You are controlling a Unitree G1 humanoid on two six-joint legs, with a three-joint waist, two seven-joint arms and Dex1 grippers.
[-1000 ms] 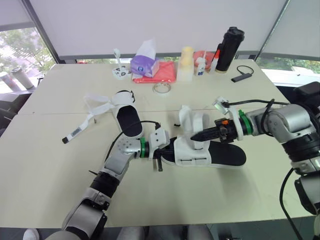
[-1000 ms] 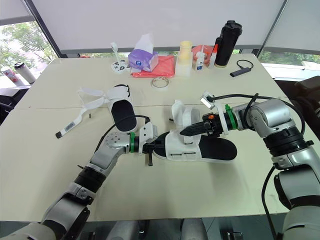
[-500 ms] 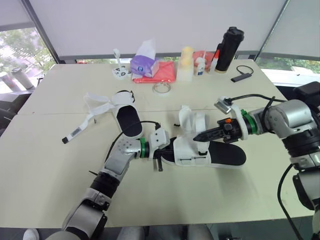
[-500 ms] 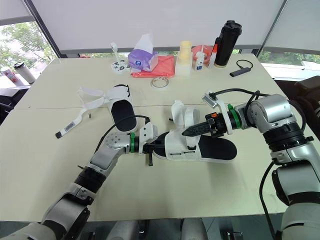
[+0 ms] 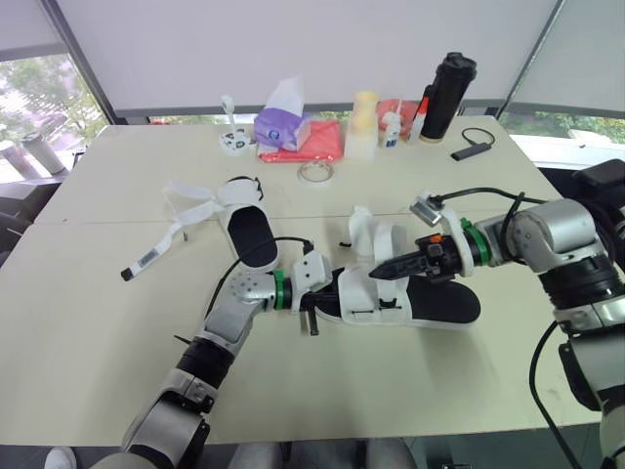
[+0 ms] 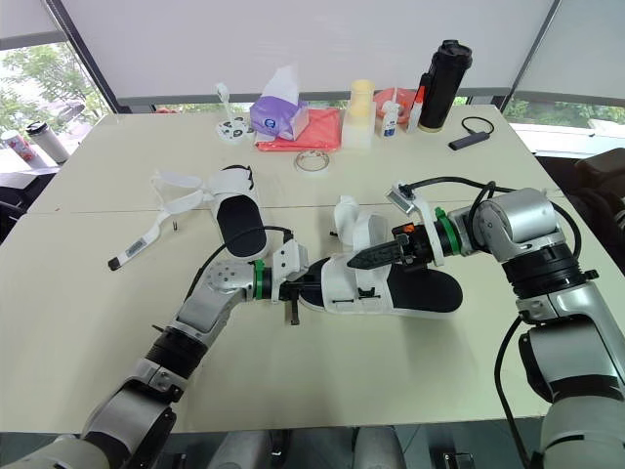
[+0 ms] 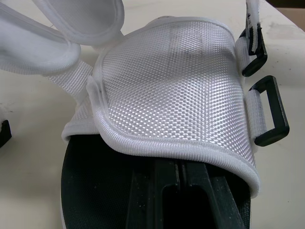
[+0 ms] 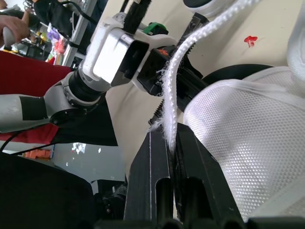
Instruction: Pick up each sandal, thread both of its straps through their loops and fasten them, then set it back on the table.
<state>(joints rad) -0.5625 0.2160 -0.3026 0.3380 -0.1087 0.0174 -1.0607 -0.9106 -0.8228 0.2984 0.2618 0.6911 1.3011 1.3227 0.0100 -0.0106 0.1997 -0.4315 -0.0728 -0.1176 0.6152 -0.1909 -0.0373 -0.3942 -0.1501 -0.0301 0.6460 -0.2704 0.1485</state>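
working on the near sandal (image 5: 410, 298), flat on the table (image 5: 98, 371) between the two arms, toe toward the left one. bracing that toe end with the left gripper (image 7: 180, 186): fingers (image 7: 152, 191) pressed together, pushed in over the black sole under the white mesh upper (nothing visibly caught between them). pinching a loose white strap (image 8: 177, 90) in the right gripper (image 8: 170, 143), jaws squeezed tight on it just above the upper, over the middle of the sandal.

looks like the threading step, with neither strap fastened by the look of it. two black loops (image 7: 272, 110) on the side of the upper, the clearer one empty.

next, most likely: pulling the strap snug, already through the farther loop, then folding it back and pressing it down to fasten. calls for a grip close to the strap tip, plus a steady hold at the toe.

second sandal (image 5: 249, 233) farther back on the left, straps splayed open, not yet started.
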